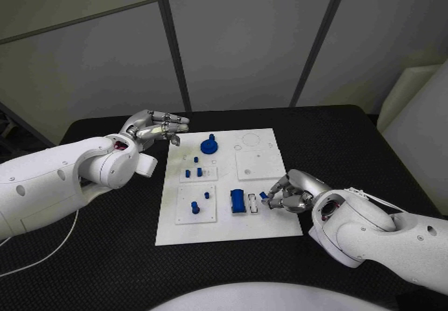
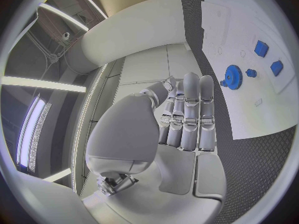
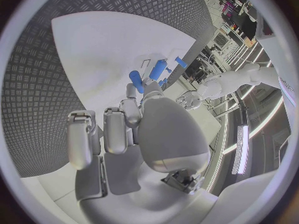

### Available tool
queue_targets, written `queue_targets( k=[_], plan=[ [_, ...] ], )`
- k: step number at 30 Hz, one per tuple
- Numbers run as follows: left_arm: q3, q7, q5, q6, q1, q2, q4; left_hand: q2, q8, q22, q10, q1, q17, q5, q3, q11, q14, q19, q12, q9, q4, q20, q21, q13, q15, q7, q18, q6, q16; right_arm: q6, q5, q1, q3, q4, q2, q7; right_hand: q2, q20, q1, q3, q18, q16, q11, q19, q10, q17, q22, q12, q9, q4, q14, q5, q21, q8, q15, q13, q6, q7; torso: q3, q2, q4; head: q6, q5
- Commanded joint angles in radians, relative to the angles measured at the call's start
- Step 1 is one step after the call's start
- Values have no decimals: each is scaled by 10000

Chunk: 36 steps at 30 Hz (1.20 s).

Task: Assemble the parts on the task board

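Observation:
The white task board [image 1: 270,223] lies in the middle of the black table. On it stand a blue gear [image 1: 209,144], small blue pegs [image 1: 193,173] and a blue block [image 1: 239,201]. My right hand [image 1: 287,195] is at the board's right edge, and its thumb and a finger pinch a small blue part [image 1: 264,195] next to the block. The right wrist view shows that part [image 3: 136,80] at the fingertips of my right hand [image 3: 140,122], with more blue parts [image 3: 157,69] beyond. My left hand [image 1: 156,126] hovers off the board's far left corner, fingers stretched out and holding nothing. From the left wrist, my left hand [image 2: 187,117] faces the gear [image 2: 233,76].
One raised white tile [image 1: 259,165] with holes sits on the board's right half, and two more tiles [image 1: 196,206] on its left half hold blue pegs. A white cable [image 1: 46,256] trails over the table at the near left. Grey wall panels stand behind the table.

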Motion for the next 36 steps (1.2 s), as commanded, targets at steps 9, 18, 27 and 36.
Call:
queue_targets(
  k=[9, 18, 27, 36],
  plan=[
    [8, 82, 30, 102, 11, 17, 38, 108, -63, -13, -43, 1, -13, -43, -42, 9, 40, 37, -27, -3, -25, 38, -27, 3, 20, 23, -37, 69, -44, -88, 1002, 17, 3, -441, 514, 183, -122, -39, -404, -159, -74, 73, -151, 1056, 247, 60, 2635, 157, -11, 497, 473, -144, 29, 65, -47, 151, 207, -23, 0, 12, 1, -19, 42],
    [8, 68, 30, 106, 11, 23, 43, 108, -63, -13, -43, 1, -13, -43, -42, 9, 40, 37, -27, -3, -25, 38, -27, 3, 20, 23, -37, 69, -44, 302, 1092, 18, 5, -824, 977, -26, -138, -46, -497, -208, -74, 81, -160, 1056, 268, 74, 2635, 187, -7, 673, 476, -202, 29, 76, -55, 179, 266, -39, -3, 14, 5, -57, 45],
    [8, 49, 30, 122, 12, 31, 42, 108, -63, -13, -43, 1, -13, -43, -42, 9, 40, 37, -27, -3, -25, 38, -27, 3, 20, 23, -37, 69, -44, 463, 1029, 18, 5, -1008, 1221, -134, -143, -47, -495, -211, -74, 78, -164, 1056, 270, 69, 2635, 191, -3, 684, 475, -211, 29, 81, -57, 183, 280, -44, 6, 6, -5, -73, 77],
    [8, 28, 30, 137, 12, 29, 40, 108, -63, -13, -43, 1, -13, -43, -42, 9, 40, 37, -27, -3, -25, 38, -27, 3, 20, 23, -37, 69, -44, 664, 745, 18, 5, -1026, 1246, -270, -227, -57, -505, -265, -74, 69, -177, 1056, 269, 55, 2635, 185, 17, 765, 472, -308, 29, 95, -70, 187, 337, -59, 12, 3, -13, -92, 100]
  ],
)
